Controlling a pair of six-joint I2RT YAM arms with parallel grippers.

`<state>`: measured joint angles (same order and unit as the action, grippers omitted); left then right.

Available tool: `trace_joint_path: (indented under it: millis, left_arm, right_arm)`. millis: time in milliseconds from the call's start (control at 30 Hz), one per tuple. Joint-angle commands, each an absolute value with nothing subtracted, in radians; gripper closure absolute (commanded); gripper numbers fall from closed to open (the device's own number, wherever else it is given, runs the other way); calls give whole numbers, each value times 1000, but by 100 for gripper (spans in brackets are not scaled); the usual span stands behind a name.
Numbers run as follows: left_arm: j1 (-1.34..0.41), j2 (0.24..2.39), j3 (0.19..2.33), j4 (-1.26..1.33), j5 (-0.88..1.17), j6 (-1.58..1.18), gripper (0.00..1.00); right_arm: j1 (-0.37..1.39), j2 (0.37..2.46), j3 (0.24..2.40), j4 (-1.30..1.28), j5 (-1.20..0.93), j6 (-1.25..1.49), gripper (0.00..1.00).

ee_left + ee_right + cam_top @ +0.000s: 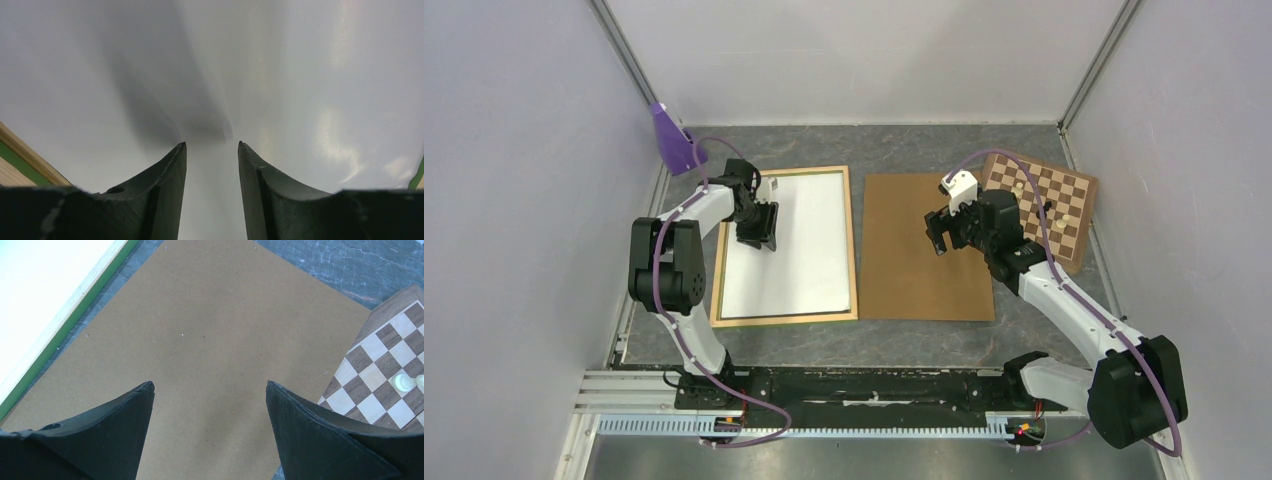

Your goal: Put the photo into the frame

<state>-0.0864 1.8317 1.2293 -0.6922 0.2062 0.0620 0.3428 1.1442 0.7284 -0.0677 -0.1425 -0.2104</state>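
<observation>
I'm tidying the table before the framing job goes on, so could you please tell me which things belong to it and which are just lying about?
For the job:
photo, white side up
frame, around the photo

Lying about:
brown board
chessboard with its pieces
purple object, far left corner

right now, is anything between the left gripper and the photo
Nothing visible. The left gripper hangs open directly over the photo, white back up inside the frame; the hardboard panel lies off to the side.
</observation>
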Motion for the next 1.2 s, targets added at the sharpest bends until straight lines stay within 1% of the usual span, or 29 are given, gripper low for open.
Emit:
trace_joint_path:
  millis: [0, 767, 1167]
  left_arm:
    - [-83, 1818, 1224, -660, 181, 99, 51]
    - [-64, 1829, 1197, -640, 141, 110, 52]
    - [-62, 1816, 1214, -654, 177, 100, 50]
  right_arm:
    - [339, 1122, 729, -32, -155, -206, 15]
    - [336, 1121, 729, -33, -161, -202, 15]
    - [336, 1121, 730, -33, -160, -201, 14]
